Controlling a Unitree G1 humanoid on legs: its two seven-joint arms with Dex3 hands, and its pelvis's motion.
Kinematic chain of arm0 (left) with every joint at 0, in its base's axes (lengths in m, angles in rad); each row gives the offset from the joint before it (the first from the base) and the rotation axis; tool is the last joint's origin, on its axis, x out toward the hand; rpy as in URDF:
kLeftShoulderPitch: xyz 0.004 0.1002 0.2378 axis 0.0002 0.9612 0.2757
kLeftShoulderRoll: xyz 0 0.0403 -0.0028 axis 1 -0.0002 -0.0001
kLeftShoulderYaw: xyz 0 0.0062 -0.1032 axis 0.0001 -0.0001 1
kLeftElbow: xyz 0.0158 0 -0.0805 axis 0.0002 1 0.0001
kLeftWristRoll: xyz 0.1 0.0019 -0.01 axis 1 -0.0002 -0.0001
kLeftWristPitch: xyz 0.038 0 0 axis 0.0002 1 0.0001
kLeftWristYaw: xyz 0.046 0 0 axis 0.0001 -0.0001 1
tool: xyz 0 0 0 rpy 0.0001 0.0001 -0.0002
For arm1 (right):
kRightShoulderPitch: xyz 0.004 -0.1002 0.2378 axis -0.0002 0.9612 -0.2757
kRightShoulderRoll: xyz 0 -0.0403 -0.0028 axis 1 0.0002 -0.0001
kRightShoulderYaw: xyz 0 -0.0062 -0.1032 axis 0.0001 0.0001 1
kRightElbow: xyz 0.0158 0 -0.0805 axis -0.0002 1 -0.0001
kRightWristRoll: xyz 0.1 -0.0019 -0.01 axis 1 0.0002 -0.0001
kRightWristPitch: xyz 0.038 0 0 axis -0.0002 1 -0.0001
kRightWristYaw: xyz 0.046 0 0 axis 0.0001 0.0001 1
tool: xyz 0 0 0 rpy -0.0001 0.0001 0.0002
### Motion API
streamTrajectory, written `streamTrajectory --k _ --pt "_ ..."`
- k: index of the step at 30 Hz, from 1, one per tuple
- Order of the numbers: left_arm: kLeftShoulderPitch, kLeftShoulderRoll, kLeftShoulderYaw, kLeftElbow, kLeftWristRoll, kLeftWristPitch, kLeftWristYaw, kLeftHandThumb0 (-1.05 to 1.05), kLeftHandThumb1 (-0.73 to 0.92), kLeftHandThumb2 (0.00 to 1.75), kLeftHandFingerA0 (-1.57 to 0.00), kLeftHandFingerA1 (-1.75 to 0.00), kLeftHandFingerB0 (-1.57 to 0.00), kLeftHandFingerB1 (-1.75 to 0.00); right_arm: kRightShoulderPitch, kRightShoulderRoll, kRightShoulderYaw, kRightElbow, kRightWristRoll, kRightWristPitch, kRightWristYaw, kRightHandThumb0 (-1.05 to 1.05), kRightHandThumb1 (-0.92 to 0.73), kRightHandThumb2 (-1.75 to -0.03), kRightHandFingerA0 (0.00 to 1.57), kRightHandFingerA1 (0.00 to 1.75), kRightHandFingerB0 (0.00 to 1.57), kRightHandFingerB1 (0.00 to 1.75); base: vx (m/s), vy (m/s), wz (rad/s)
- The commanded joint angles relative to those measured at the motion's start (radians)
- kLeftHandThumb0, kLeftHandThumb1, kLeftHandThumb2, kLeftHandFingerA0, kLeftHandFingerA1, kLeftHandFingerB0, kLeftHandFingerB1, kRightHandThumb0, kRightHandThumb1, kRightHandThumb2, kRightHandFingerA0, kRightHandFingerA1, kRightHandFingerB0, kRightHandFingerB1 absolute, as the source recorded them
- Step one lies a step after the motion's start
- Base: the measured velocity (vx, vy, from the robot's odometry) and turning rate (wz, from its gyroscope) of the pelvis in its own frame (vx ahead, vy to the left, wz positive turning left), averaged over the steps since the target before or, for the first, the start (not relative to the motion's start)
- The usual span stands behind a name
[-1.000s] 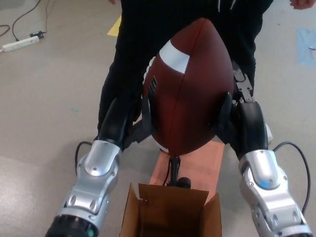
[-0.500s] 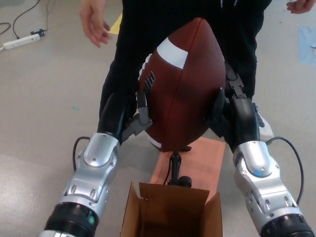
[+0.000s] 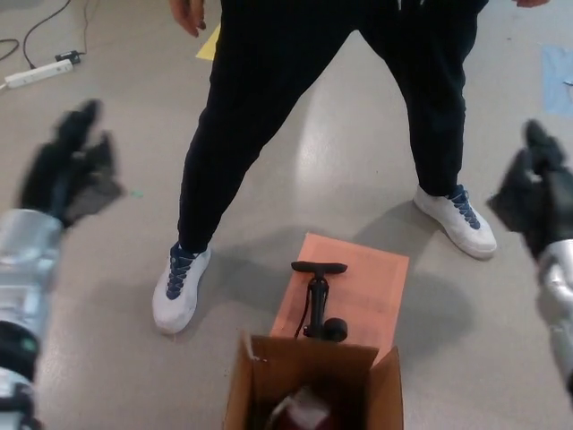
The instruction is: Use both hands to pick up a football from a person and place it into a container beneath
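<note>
The person (image 3: 313,107) stood astride, empty-handed. Both arms had swung wide; the left hand (image 3: 70,170) and right hand (image 3: 535,190) were blurred, their state unclear. The football (image 3: 300,412) had dropped into the box (image 3: 309,381): placement looked done.

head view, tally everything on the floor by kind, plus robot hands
box: 1
football, in the box: 1
pump: 1
orange board: 1
white shoes: 2
power strip: 1
robot hands, left hand and right hand: 2
total: 9
</note>
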Motion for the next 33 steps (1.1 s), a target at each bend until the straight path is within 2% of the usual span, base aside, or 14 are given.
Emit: streamTrajectory --k 1,2,6,7,8,10,12,13,16,18,21,22,27,33 --pt "-0.021 0.11 0.061 0.104 -0.04 -0.015 -0.096 -0.82 0.77 1.11 0.0 -0.18 0.0 -0.15 0.01 -0.065 -0.033 0.031 0.024 -0.036 0.055 -0.77 -0.75 -0.96 0.0 0.11 0.0 0.1 0.0 0.0 0.0" --pt "-0.013 0.12 0.067 0.112 -0.039 -0.029 -0.104 -0.87 0.8 1.11 0.0 -0.15 0.0 -0.11 0.015 -0.071 -0.03 0.038 0.014 -0.046 0.05 -0.75 -0.77 -0.96 0.0 0.1 0.0 0.11 0.0 0.0 0.0" --pt "0.023 0.149 0.078 0.131 -0.037 -0.059 -0.138 -0.86 0.81 1.11 0.0 -0.17 0.0 -0.11 0.032 -0.079 -0.019 0.047 -0.006 -0.071 0.043 -0.79 -0.79 -1.0 0.0 0.08 0.0 0.1 0.0 0.0 0.0" --pt "0.032 0.15 0.08 0.134 -0.038 -0.066 -0.142 -0.84 0.8 1.1 -0.01 -0.18 0.0 -0.13 0.037 -0.074 -0.017 0.041 -0.007 -0.072 0.038 -0.79 -0.85 -1.16 0.0 0.15 0.0 0.14 0.0 0.0 0.0" --pt "0.036 0.148 0.082 0.136 -0.039 -0.071 -0.142 -0.84 0.8 1.1 -0.02 -0.18 -0.02 -0.13 0.039 -0.071 -0.017 0.04 -0.008 -0.075 0.033 -0.84 -0.87 -1.15 0.0 0.13 0.0 0.11 0.0 0.0 0.0" --pt "0.044 0.144 0.084 0.135 -0.042 -0.077 -0.155 -0.85 0.79 1.09 -0.02 -0.16 -0.02 -0.14 0.043 -0.066 -0.01 0.032 -0.019 -0.072 0.016 -0.83 -0.84 -1.13 0.07 0.25 0.06 0.13 0.0 0.0 0.0" --pt "0.05 0.142 0.083 0.131 -0.042 -0.079 -0.167 -0.87 0.8 1.11 0.0 -0.14 0.0 -0.13 0.043 -0.06 -0.005 0.029 -0.024 -0.068 0.007 -0.8 -0.81 -1.11 0.06 0.28 0.05 0.16 0.0 0.0 0.0" --pt "0.058 0.141 0.078 0.125 -0.036 -0.084 -0.166 -0.9 0.8 1.09 -0.06 -0.15 -0.06 -0.13 0.043 -0.054 -0.003 0.026 -0.023 -0.066 0.006 -0.8 -0.81 -1.11 0.06 0.27 0.05 0.16 0.0 0.0 0.0" --pt "0.068 0.138 0.075 0.12 -0.034 -0.089 -0.173 -0.89 0.8 1.12 -0.01 -0.14 -0.01 -0.13 0.04 -0.045 0.003 0.034 -0.025 -0.069 0.004 -0.88 -0.85 -1.13 0.06 0.18 0.05 0.11 0.0 0.0 0.0" --pt "0.082 0.129 0.072 0.116 -0.03 -0.1 -0.165 -0.93 0.81 1.11 -0.07 -0.15 -0.07 -0.11 0.041 -0.04 0.009 0.056 -0.033 -0.085 -0.001 -0.84 -0.84 -1.15 0.0 0.15 0.0 0.13 0.0 0.0 0.0" --pt "0.109 0.115 0.067 0.119 -0.026 -0.124 -0.161 -0.91 0.79 1.13 -0.02 -0.14 -0.02 -0.11 0.057 -0.044 0.028 0.104 -0.059 -0.112 -0.009 -0.85 -0.87 -1.16 0.0 0.12 0.0 0.1 0.0 0.0 0.0" --pt "0.121 0.112 0.06 0.119 -0.019 -0.132 -0.159 -0.9 0.8 1.13 -0.01 -0.14 -0.01 -0.11 0.065 -0.048 0.037 0.132 -0.07 -0.118 -0.008 -0.79 -0.85 -1.15 0.0 0.16 0.0 0.14 0.0 0.0 0.0" --pt "0.153 0.096 0.045 0.131 -0.013 -0.141 -0.164 -0.89 0.8 1.13 0.0 -0.15 0.0 -0.11 0.106 -0.06 0.085 0.229 -0.12 -0.13 -0.047 -0.85 -0.85 -1.15 0.02 0.19 0.02 0.13 0.0 0.0 0.0" --pt "0.253 0.064 0.045 0.179 -0.005 -0.216 -0.129 -0.82 0.79 1.11 0.0 -0.16 0.0 -0.15 0.174 -0.091 0.208 0.349 -0.217 -0.124 -0.043 -0.87 -0.86 -1.14 0.06 0.21 0.06 0.12 0.0 0.0 0.0"
